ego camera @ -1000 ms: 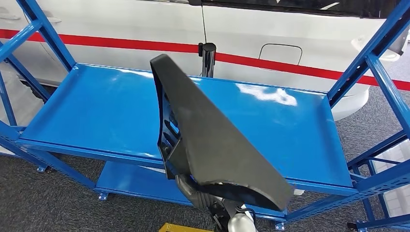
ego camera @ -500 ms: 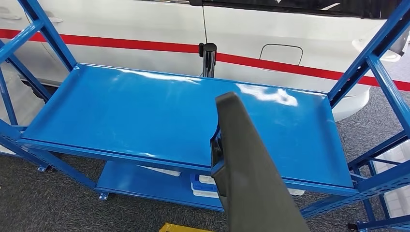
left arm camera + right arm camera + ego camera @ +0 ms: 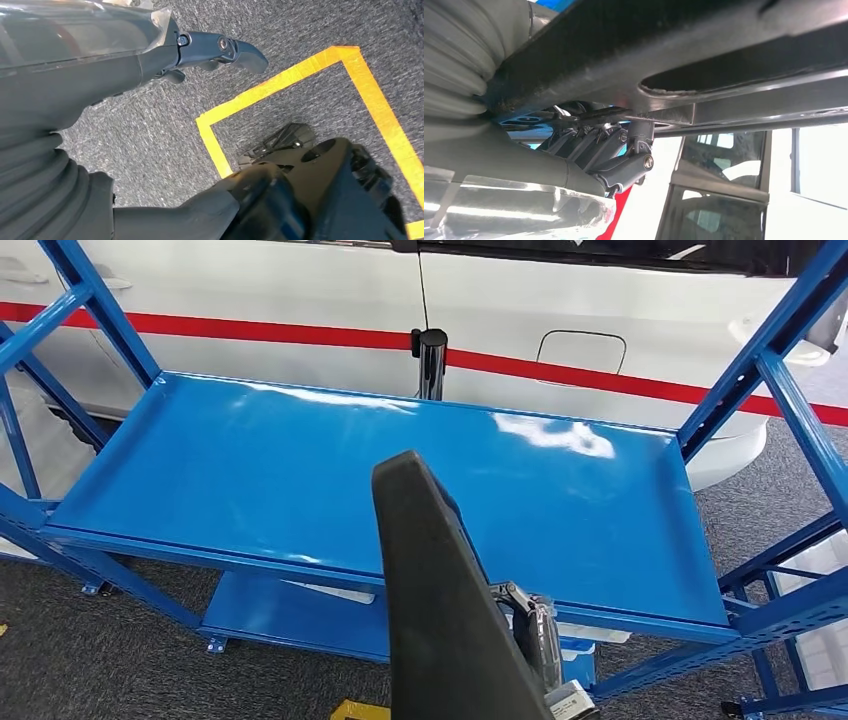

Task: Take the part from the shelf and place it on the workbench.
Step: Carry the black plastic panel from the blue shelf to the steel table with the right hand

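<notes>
I'm seeing my right hand gripping the black plastic part above the blue shelf; my left hand is hanging with fingers apart, holding nothing, over grey carpet.

I see the held black part blocking my centre approach; blue shelf uprights flank it.

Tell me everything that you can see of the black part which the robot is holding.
The black part is a long, matte piece, plastic by its look, narrow at its rounded upper end and wider lower down. It stands steeply, leaning a little to the left, in front of the blue shelf and lifted off it. The right hand grips it from behind near its lower end; the right wrist view shows the fingers against its underside, which has a rough-edged, elongated opening.
</notes>
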